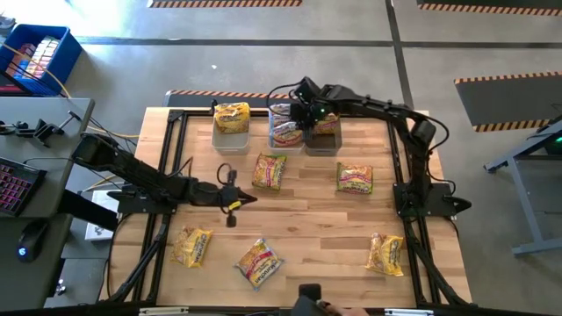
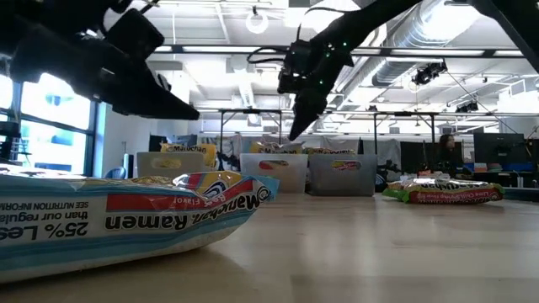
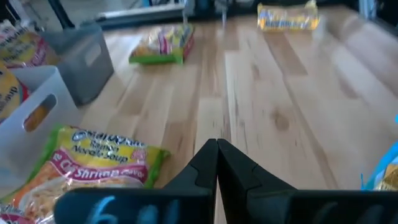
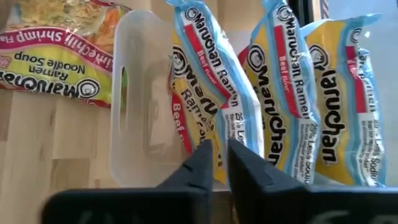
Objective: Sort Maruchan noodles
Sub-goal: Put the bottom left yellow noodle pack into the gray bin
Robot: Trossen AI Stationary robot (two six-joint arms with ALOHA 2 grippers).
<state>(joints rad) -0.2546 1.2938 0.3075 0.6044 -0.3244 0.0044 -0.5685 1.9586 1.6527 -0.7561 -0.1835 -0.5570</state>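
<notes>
Right tool (image 1: 303,123) over the middle bin (image 1: 287,139); ramen packets (image 1: 270,171) scattered below

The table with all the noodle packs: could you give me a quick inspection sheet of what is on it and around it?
Surface: wooden table in a black frame.
Job's things: five ramen packets lie loose on the wood; three bins at the far edge hold more, and the middle clear bin has blue beef packets standing in it.
Clutter: nothing seen.
Grippers: left pincer shut, empty, over mid-table; right pincer over the middle bin, fingers nearly together, holding nothing.
Cables: a black cable loops near the left arm.
Surroundings: concrete floor with striped tape, a blue crate, a desk with a keyboard.
</notes>
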